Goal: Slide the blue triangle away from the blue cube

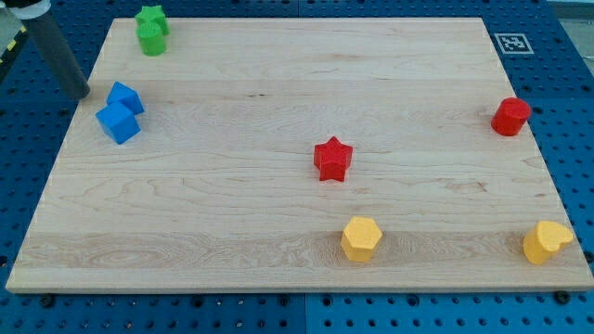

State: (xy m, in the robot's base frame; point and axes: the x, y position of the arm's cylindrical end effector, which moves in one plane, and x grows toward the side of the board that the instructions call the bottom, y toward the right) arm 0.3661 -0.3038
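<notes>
My tip [83, 94] rests at the board's [278, 56] left edge, just left of the blue triangle [124, 96]; contact cannot be confirmed. The rod carries no fingers and grasps nothing. The triangle touches the blue cube [118, 123], directly below it. A green star [151, 29] sits near the view's top.

Blue triangle [124, 96] touching blue cube [118, 123], board's left edge.
</notes>
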